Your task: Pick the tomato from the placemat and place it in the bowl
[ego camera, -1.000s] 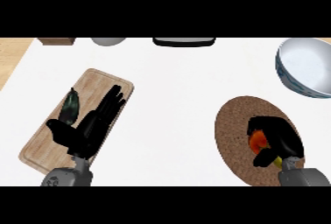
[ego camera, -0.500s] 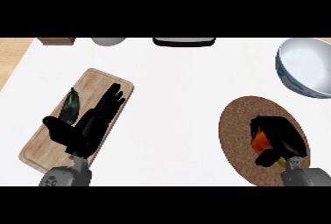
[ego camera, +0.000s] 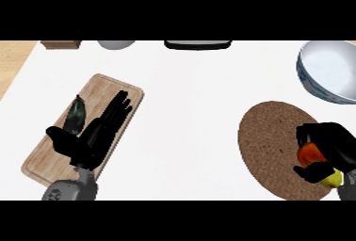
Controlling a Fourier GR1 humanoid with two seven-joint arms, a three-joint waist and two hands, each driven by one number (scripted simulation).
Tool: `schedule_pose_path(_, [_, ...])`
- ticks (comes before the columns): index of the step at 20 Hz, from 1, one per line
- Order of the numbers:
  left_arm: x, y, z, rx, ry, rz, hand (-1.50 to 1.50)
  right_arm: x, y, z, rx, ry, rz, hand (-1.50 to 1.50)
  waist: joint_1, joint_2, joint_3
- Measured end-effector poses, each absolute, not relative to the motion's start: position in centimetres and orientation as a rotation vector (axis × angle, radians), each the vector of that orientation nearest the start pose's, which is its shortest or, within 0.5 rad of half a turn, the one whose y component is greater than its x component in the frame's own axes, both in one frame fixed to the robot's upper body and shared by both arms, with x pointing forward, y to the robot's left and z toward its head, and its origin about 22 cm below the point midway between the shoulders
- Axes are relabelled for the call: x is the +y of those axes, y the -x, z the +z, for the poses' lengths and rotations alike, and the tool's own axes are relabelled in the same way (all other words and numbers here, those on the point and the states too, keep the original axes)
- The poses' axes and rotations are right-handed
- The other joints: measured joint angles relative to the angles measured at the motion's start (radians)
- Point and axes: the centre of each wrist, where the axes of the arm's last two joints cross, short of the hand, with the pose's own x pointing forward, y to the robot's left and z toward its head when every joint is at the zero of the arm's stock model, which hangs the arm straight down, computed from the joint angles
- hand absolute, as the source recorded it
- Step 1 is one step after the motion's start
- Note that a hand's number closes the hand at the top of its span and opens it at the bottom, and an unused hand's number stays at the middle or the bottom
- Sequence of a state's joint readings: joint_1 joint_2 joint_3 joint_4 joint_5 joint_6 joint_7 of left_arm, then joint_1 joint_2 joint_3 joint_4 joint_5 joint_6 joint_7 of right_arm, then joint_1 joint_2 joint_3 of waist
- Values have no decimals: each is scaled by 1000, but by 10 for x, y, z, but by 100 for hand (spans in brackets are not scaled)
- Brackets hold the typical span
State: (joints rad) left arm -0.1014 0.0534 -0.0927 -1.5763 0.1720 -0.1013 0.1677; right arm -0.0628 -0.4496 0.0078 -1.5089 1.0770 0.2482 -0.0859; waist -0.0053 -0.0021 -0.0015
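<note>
The step in hand looks like the grasp itself. The right hand (ego camera: 332, 143) is at the right edge of the placemat (ego camera: 268, 136), its fingers and thumb curled round the tomato (ego camera: 310, 153), so it is closed on the fruit rather than wide. Only a red-orange patch of the tomato shows between the black fingers. Whether it rests on the placemat or is already lifted clear of it cannot be told from this steep view. Just below the hand there is a small yellow patch (ego camera: 335, 179), and what it is cannot be told either.

The bowl (ego camera: 309, 77) stands on the tabletop (ego camera: 188, 103) beyond the placemat's far right side, apart from it, and nothing shows inside it. So the placing is not yet done.

The next move, as I judge it, calls for raising the tomato off the placemat and carrying it away from the robot toward the bowl. It must go high enough to pass over the bowl's near rim, and the fingers should open only once the fruit is above the hollow.

Well to the left of the placemat, the left hand (ego camera: 97, 134) lies over a wooden cutting board (ego camera: 111, 87), fingers straight and holding nothing. It is beside a dark green vegetable (ego camera: 75, 114).
</note>
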Motion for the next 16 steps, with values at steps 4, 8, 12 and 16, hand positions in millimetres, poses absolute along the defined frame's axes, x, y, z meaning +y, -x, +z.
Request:
schedule_pose_path(4, [204,-261,29,-1480,260,-120,0,-332,-244,80,-1216,957,1279,150,-5,-2,0])
schedule_pose_path(8, [208,-259,28,-1476,251,-117,0,-327,-230,126,-1329,1022,1188,150,-10,-3,0])
schedule_pose_path(12, [207,-262,29,-1481,258,-118,0,-325,-211,170,-1405,1093,1102,150,-10,-3,0])
schedule_pose_path(16, [206,-260,33,-1480,259,-128,0,-336,-208,207,-1435,1139,1027,150,-2,-1,1])
